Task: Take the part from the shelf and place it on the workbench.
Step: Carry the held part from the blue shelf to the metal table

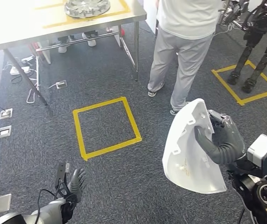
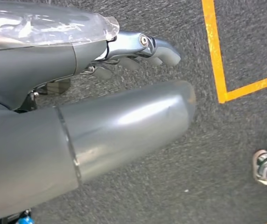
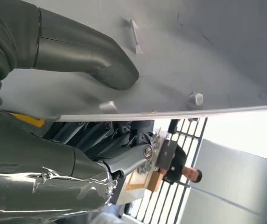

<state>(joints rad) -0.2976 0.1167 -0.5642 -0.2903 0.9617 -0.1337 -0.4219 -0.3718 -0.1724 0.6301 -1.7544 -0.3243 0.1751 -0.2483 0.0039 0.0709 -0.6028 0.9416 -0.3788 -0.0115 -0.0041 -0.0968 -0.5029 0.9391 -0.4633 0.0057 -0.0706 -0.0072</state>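
Left robot hand: the left robot hand [image 1: 73,184] hangs low over the grey carpet floor [image 1: 103,186]; it holds nothing, and its fingers [image 2: 160,49] lie fairly straight and apart beside the thick thumb.
Counter: the counter [image 1: 16,28] stands at the far left, with yellow tape lines on its top and a silver round part [image 1: 87,7] lying inside them at the far edge.
Floor marks: a yellow tape square [image 1: 105,127] lies on the carpet between the counter and the robot; a second tape square [image 1: 246,84] lies far right.
Person: a person [image 1: 183,46] in grey trousers and a white top stands just beyond the first square, beside the counter's leg.
Part: the white part [image 1: 188,154], a curved shell with small tabs on its inner face, is held up in the air at the right, well apart from the counter.
Right robot hand: the right robot hand [image 1: 223,140] grips the part's edge, thumb [image 3: 89,58] pressed on the inner face, fingers behind it.
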